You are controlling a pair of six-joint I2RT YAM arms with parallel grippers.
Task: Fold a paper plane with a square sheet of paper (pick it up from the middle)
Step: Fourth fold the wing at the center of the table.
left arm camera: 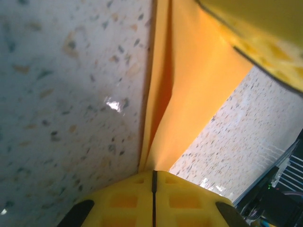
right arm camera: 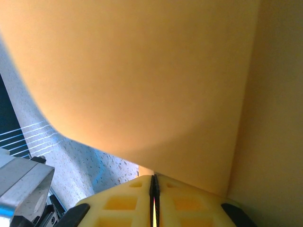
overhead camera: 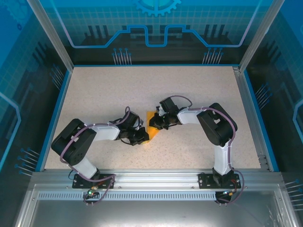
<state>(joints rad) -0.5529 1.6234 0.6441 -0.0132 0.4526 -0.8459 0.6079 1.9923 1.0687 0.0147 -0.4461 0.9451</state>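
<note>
One sheet of orange paper (left arm camera: 189,94), one table (overhead camera: 189,90) — and two grippers: left gripper (left arm camera: 154,176), right gripper (right arm camera: 154,180).

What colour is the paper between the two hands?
The paper is plain orange; the left wrist view shows it best.

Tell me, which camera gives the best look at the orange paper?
The left wrist view: the paper shows its crease and edges against the table. The top view catches a small, half-hidden patch; the right wrist view gives a blurred close-up.
</note>
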